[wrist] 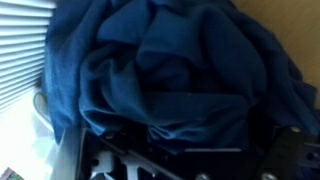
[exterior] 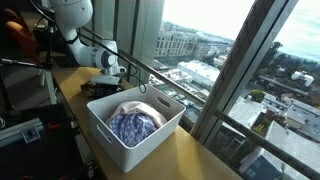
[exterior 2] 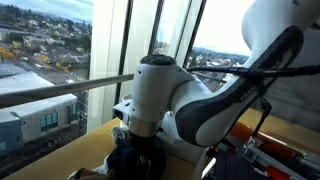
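A rumpled dark blue cloth (wrist: 160,60) fills most of the wrist view, lying right under my gripper (wrist: 192,158), whose dark frame shows along the bottom edge. The jaws stand open, with folds of the cloth just in front of them and nothing clearly pinched. In an exterior view the gripper (exterior: 119,70) hangs low over the wooden table, behind a white bin (exterior: 152,146), close to a dark heap (exterior: 98,88). In an exterior view the gripper (exterior 2: 135,150) points down onto the dark cloth (exterior 2: 128,166); the arm's bulk hides much of it.
The white bin holds a blue and white patterned cloth (exterior: 134,122). The wooden table (exterior: 195,160) runs along tall windows with a metal rail (exterior: 160,82). Equipment and cables (exterior: 25,60) crowd the side away from the glass. A pale slatted surface (wrist: 20,45) shows beside the cloth.
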